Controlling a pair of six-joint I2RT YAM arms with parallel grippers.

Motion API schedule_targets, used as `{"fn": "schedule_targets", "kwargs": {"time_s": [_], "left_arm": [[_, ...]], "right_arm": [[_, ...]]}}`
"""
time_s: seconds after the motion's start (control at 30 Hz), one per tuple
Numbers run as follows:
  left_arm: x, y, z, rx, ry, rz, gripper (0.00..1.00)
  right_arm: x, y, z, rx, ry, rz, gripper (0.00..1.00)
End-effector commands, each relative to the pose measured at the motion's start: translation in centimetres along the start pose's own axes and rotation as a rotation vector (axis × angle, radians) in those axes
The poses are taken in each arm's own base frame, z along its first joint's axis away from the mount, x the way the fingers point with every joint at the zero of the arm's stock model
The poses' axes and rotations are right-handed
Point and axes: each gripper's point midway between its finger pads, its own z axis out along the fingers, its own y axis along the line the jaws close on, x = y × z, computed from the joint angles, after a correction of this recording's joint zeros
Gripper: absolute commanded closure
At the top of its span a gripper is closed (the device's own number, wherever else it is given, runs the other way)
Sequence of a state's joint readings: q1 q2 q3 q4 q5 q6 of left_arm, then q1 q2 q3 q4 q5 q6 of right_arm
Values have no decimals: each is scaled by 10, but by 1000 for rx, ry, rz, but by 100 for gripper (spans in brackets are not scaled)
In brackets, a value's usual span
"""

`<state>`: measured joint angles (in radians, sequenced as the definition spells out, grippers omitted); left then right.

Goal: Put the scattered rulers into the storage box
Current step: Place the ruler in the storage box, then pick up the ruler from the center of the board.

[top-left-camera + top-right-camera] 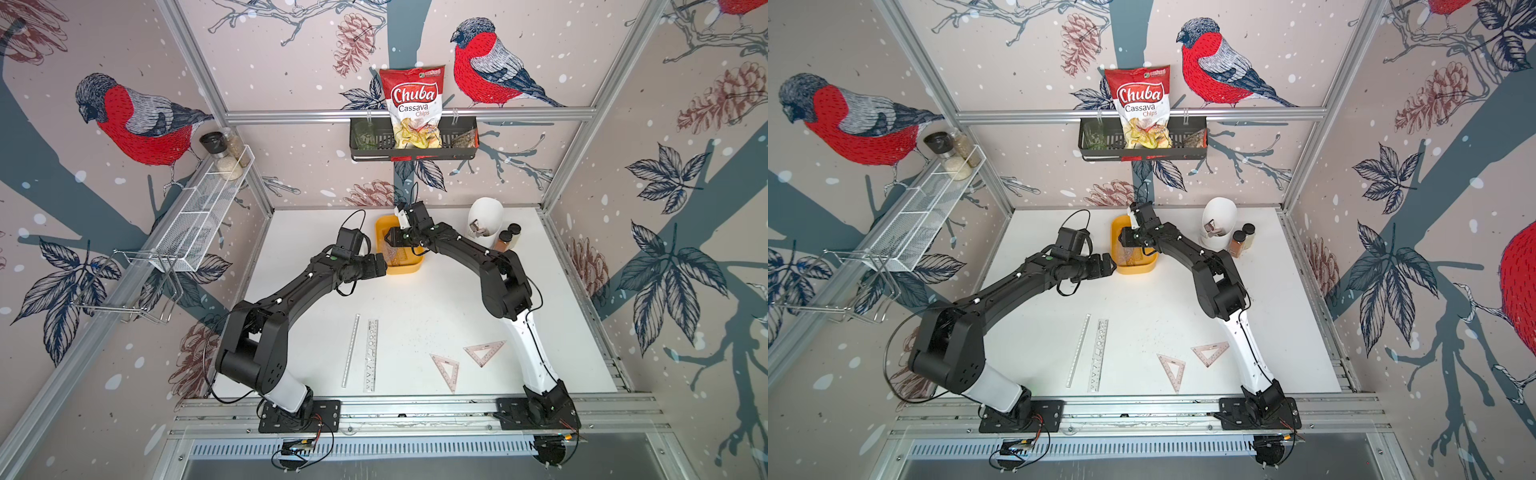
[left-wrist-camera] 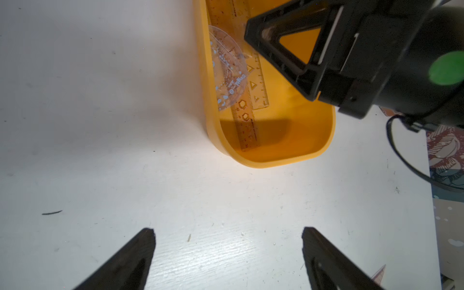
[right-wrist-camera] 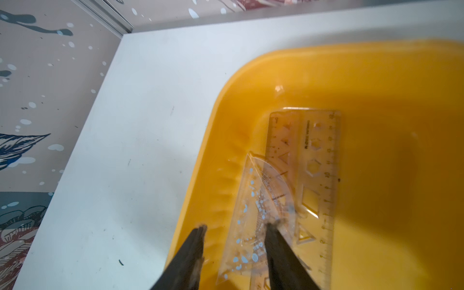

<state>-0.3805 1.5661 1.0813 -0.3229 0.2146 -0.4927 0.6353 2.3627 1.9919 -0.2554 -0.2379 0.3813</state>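
**Me:** While my right gripper (image 3: 236, 226) hangs above the storage box (image 3: 226, 100), its jaws stand parted and grip nothing. The clear protractor (image 3: 253, 200) lies right under them, leaning against the box's side wall. I cannot tell whether one fingertip (image 3: 273, 228) touches it.

**Mate:** What else is in there?

**Me:** Two pinkish stencil rulers (image 3: 319, 160) lie flat on the floor, overlapping, with the protractor partly over them.

**Mate:** And your left?

**Me:** My left gripper (image 2: 228, 231) is spread wide above bare table, just beside one end of the box, with nothing between its fingers.

**Mate:** The other rulers?

**Me:** In both top views four lie on the white table (image 1: 436, 299) toward its near edge, well apart from the box. A straight ruler (image 1: 351, 351) and a loose stencil ruler (image 1: 371, 355) lie side by side. The nearer triangle (image 1: 446, 370) and the farther triangle (image 1: 484, 351) lie close by my right arm. The box sits at the far middle.
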Motion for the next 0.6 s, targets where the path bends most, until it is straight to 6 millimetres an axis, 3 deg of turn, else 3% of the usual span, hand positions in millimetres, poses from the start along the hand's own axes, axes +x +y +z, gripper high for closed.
{"fn": "schedule_targets", "kwargs": {"time_s": [0.0, 0.1, 0.2, 0.3, 0.37, 0.47, 0.57], "left_arm": [[-2, -15, -3, 84, -13, 21, 5], [5, -23, -1, 95, 5, 30, 5], [18, -37, 0, 86, 18, 63, 5], [44, -49, 5, 101, 50, 79, 5], [67, -50, 9, 102, 81, 83, 6], [89, -52, 11, 100, 97, 88, 6], [108, -58, 13, 90, 112, 90, 10]], "right_arm": [[-2, -2, -20, 49, -11, -45, 52], [6, -2, -46, 91, -13, -62, 52], [35, 1, -85, 156, -1, -78, 52], [92, 2, -131, 245, 34, -86, 52], [143, 2, -160, 295, 79, -77, 52], [219, 0, -191, 347, 168, -43, 53], [273, 6, -218, 379, 222, -29, 54]]}}
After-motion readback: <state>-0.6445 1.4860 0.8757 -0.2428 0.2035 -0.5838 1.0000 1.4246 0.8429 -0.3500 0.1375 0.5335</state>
